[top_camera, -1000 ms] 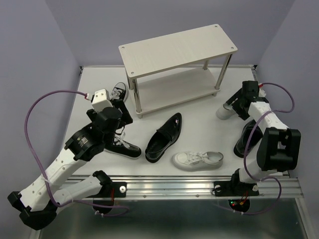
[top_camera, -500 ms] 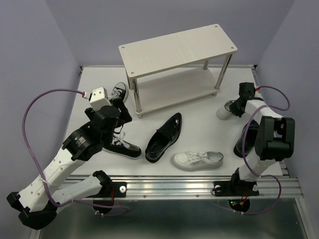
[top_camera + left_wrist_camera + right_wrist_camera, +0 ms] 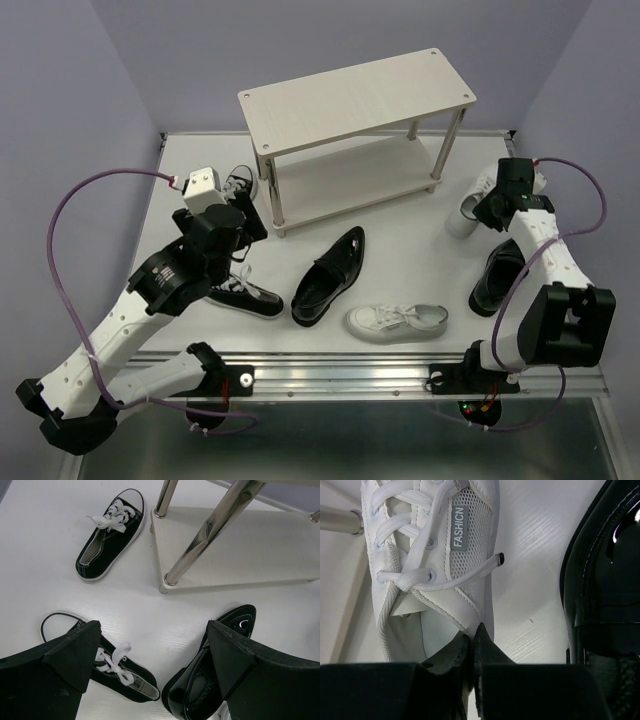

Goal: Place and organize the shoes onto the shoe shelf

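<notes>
**Right gripper pinches a white sneaker beside the shelf; left gripper hangs wide open over the left-hand shoes**

Seen from above, a white table (image 3: 400,240) holds a two-tier shoe shelf (image 3: 355,100) at its far middle, with pale wood boards and silver legs.

At the far right, the right gripper (image 3: 474,630) is closed tight on the far white sneaker (image 3: 435,570). Its two black fingertips nip the edge of the shoe's opening, at the side wall below the grey "FASHION" tag. This sneaker sits just right of the shelf's near right leg (image 3: 448,150). Whether its sole rests on the table cannot be told. The right loafer (image 3: 497,275), glossy black, lies on the table just nearer than the sneaker, close beside it but not gripped.

On the left, the left gripper (image 3: 152,630) hangs above the table with its jaws spread fully apart, holding nothing. Below its left finger lies the near canvas sneaker (image 3: 120,672), black with white laces. Below its right finger is the middle loafer (image 3: 220,645). The far canvas sneaker (image 3: 107,535) lies beyond the gripper, just left of the shelf's near left corner.

The near white sneaker (image 3: 398,320) lies on its own at the near middle of the table, just right of the middle loafer's heel and well apart from both grippers.
</notes>
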Controlling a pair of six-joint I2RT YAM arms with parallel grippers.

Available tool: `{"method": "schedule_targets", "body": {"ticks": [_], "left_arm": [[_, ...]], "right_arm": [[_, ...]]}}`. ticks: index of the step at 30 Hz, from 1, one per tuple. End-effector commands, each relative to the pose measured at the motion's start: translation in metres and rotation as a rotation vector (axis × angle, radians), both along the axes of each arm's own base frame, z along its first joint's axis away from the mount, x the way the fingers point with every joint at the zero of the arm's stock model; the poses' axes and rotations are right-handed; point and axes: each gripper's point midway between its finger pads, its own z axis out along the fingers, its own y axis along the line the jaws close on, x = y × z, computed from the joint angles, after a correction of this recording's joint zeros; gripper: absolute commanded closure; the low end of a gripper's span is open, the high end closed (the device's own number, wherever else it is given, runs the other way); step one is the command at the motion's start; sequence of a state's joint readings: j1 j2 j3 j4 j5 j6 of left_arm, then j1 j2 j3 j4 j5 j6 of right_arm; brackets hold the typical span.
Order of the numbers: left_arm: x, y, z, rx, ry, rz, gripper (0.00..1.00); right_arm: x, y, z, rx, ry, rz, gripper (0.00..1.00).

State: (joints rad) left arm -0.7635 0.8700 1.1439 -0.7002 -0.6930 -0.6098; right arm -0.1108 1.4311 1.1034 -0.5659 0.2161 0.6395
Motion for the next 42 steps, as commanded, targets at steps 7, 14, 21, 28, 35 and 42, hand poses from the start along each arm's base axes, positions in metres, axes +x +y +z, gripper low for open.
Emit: {"method": "schedule_targets", "body": {"ticks": [7, 14, 21, 28, 35, 42], "left_arm": [[0.01, -0.002, 0.049, -0.008, -0.09, -0.012, 0.01], [0.016, -0.01, 0.051, 0.028, -0.074, -0.036, 0.01], [0.012, -0.006, 0.059, 0.003, -0.106, -0.038, 0.01], [0.005, -0.002, 0.058, -0.021, -0.106, -0.042, 0.01], [0.002, 0.002, 0.065, -0.036, -0.129, -0.033, 0.01], [-0.002, 0.005, 0.065, -0.061, -0.131, -0.025, 0.01]], "right_arm": [[-0.014, -0.001, 0.156, -0.129, -0.319, 0.104, 0.99], [-0.012, -0.008, 0.234, -0.231, -0.441, 0.111, 0.99], [0.003, 0.009, 0.322, -0.267, -0.615, 0.234, 0.99], [0.022, 0.056, 0.39, -0.197, -0.845, 0.473, 0.99], [0.048, 0.103, 0.419, -0.053, -0.95, 0.679, 0.99], [0.068, 0.141, 0.427, 0.008, -0.982, 0.819, 0.99]]}}
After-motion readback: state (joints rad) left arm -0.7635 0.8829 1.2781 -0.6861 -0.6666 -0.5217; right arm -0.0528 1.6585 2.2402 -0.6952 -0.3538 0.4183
